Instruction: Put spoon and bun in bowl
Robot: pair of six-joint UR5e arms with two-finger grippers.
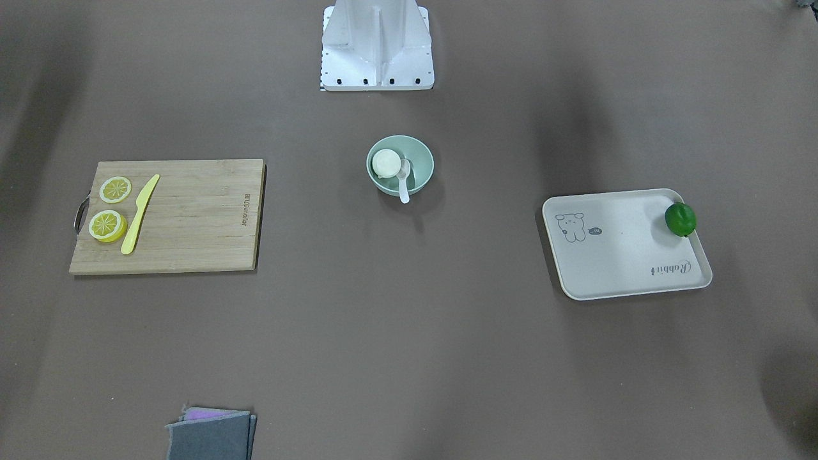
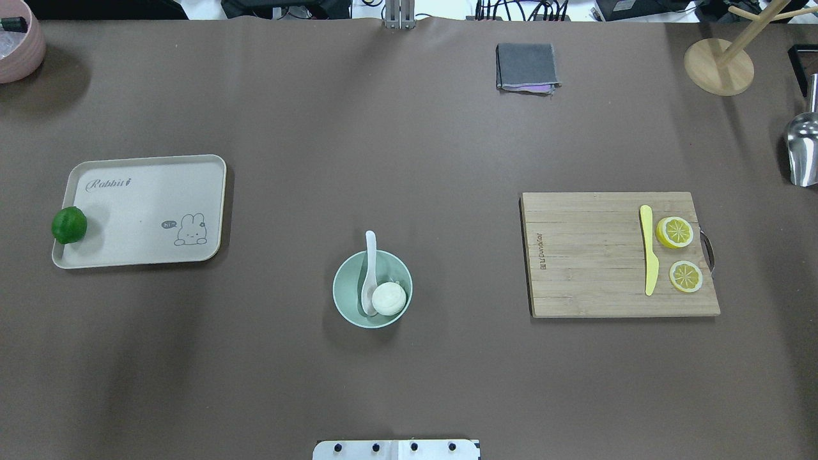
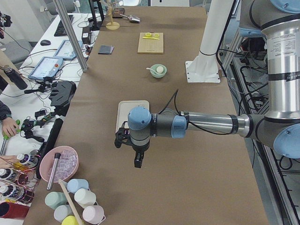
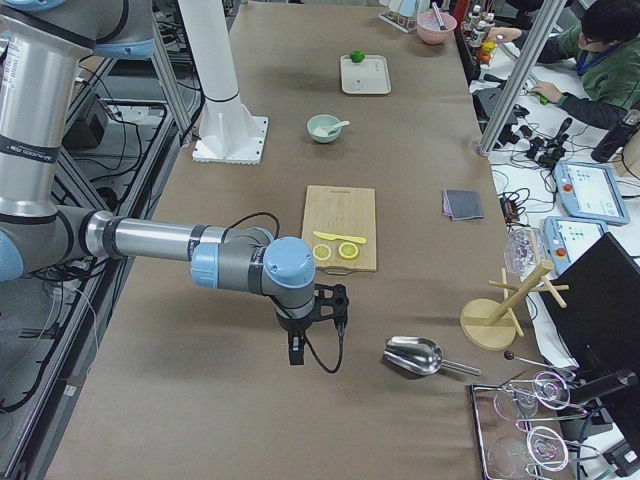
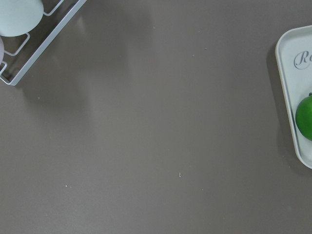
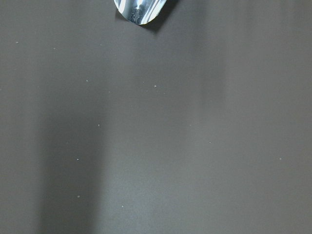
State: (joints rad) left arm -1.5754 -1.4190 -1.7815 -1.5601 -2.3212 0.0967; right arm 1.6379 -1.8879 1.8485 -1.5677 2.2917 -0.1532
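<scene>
The pale mint-green bowl (image 2: 345, 300) stands at the table's middle, near the robot's base. The white bun (image 2: 388, 298) lies inside it. The white spoon (image 2: 370, 255) has its scoop in the bowl and its handle over the far rim. The front-facing view shows the bowl (image 1: 423, 156), bun (image 1: 385, 163) and spoon (image 1: 404, 185) the same way. My left gripper (image 3: 137, 161) hangs near the table's left end, beyond the tray. My right gripper (image 4: 296, 352) hangs near the right end, beyond the cutting board. Both show only in side views, so I cannot tell whether they are open or shut.
A cream tray (image 2: 147, 211) with a green lime (image 2: 69, 225) lies on the left. A wooden cutting board (image 2: 588, 255) with a yellow knife (image 2: 648, 259) and two lemon slices lies on the right. A grey cloth (image 2: 526, 66), a metal scoop (image 2: 804, 150) and a wooden stand (image 2: 719, 64) are farther off.
</scene>
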